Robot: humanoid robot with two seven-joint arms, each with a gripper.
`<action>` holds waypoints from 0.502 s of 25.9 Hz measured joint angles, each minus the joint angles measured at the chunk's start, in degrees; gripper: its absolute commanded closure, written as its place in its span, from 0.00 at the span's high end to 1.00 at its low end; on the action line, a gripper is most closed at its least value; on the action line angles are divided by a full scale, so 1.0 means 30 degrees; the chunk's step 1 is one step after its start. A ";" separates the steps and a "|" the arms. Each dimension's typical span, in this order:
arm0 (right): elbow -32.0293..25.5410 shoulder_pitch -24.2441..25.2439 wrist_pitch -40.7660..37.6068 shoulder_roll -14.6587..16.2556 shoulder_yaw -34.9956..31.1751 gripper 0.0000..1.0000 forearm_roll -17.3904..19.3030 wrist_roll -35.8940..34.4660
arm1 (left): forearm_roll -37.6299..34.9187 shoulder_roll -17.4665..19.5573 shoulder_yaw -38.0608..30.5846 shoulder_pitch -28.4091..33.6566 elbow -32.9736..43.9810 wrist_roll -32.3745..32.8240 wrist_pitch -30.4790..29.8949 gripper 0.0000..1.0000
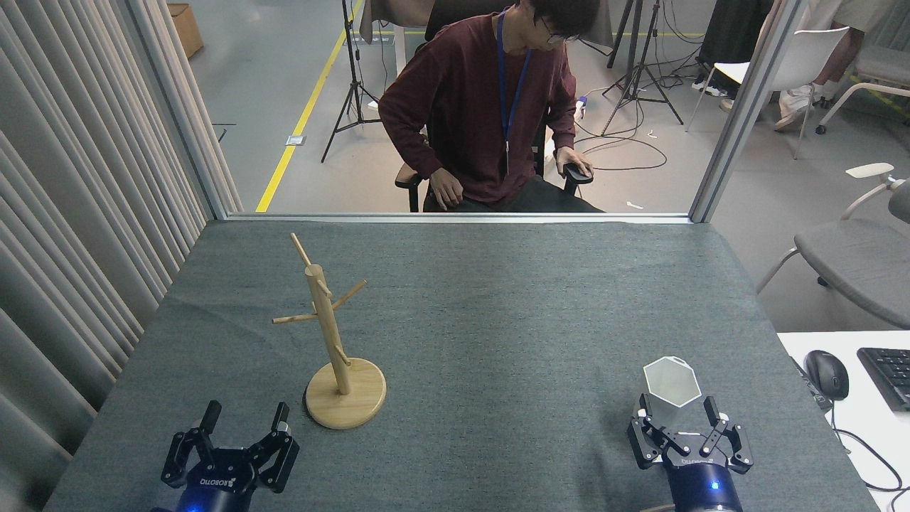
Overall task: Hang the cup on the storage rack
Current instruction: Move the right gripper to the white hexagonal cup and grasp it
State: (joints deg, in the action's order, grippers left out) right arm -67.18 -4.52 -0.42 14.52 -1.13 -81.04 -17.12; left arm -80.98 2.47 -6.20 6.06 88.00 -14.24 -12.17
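The white faceted cup [670,387] stands upright on the grey table at the front right. My right gripper [677,407] is open, and its two black fingers straddle the cup's lower part from the near side. The wooden storage rack [328,333], a post with thin angled pegs on a round disc base, stands at the left of the table. My left gripper [246,414] sits open at the front left, just left of and nearer than the rack's base, holding nothing.
A seated person in a dark red top [490,107] is just beyond the table's far edge. Curtains [78,213] line the left side. A white desk with a mouse [827,374] and keyboard [889,377] adjoins the right.
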 measured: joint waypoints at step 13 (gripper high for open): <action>0.1948 -0.1640 0.0073 -0.0052 0.0371 0.99 -0.0001 -0.0072 | 0.0006 0.0155 -0.0278 -0.0029 -0.0006 -0.0004 -0.0030 1.00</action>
State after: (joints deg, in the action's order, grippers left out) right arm -61.33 -9.44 -0.20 14.37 -0.02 -81.04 -17.33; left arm -80.96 2.94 -7.03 5.98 87.98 -14.25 -12.26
